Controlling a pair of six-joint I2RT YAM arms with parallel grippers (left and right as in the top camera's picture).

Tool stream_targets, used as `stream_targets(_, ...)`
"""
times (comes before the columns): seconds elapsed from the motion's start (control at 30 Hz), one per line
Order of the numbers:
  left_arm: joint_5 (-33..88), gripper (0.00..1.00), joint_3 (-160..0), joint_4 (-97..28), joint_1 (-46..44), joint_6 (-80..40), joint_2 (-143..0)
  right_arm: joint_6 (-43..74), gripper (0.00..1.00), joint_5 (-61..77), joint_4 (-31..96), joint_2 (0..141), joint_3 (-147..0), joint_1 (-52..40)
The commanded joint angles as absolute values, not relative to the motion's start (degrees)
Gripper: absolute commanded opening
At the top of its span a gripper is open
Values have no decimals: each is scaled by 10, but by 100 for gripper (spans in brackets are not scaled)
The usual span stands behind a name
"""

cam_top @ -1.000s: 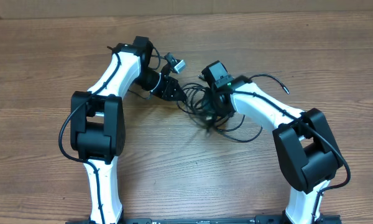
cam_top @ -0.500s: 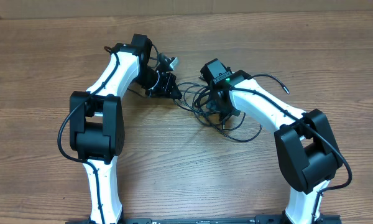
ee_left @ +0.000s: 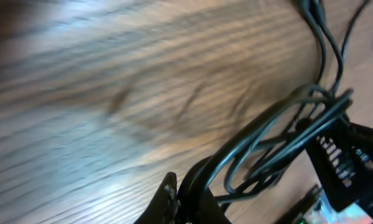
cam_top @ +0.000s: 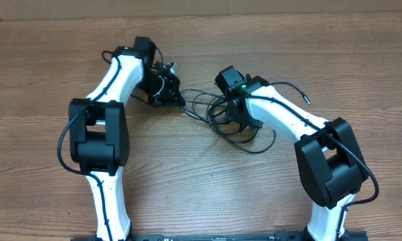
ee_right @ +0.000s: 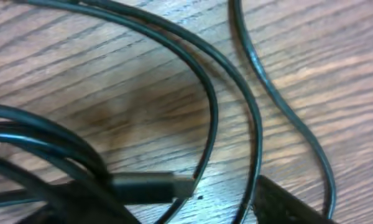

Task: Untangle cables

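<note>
Wooden worktop [cam_top: 201,194] seen from above, with 2 white robot arms reaching in from its near edge.

On the left, the left gripper [cam_top: 167,90] is clamped fully shut on a few strands of the cables [cam_top: 204,107]. Its wrist view shows thin black cords running straight into its closed fingers. These strands stretch rightward from it, raised off the wood.

In the middle, closer to the far edge than the near one, lies the main bundle. It is 1 mass of overlapping black loops, not yet parted into single cords.

Just right of that, the right gripper [cam_top: 240,117] hangs over the bundle. Its jaws look open, with 1 finger [ee_right: 286,202] off to the side. Between them a small dark plug [ee_right: 152,185] and several cords lie on the wood, none of them pinched.

Farther right, 1 loose cord end [cam_top: 307,99] curls out toward the right edge.

By my reckoning the job is at an early stage: 1 side is pulled out, the knot itself is not undone, and every cord is left to separate.
</note>
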State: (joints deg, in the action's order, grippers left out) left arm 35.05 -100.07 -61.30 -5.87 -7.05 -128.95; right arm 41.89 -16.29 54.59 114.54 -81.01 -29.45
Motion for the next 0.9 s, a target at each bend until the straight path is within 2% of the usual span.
stream_targets(0.0, 176, 5, -996, -609, 20, -90, -1292, 439, 78, -323, 590, 1145, -788, -243)
stream_targets(0.17, 176, 4, -996, -610, 21, -93, -1292, 440, 89, -323, 598, 1145, -788, -235)
stream_targets(0.47, 176, 4, -994, -613, 40, -124, -1292, 452, 93, -302, 623, 1145, -787, -191)
stream_targets(0.57, 176, 4, -990, -612, 46, -131, -1292, 452, 100, -261, 620, 1145, -787, -173)
stream_targets(0.87, 185, 4, -986, -607, 48, -137, -1292, 438, 100, -181, 610, 1145, -787, -140)
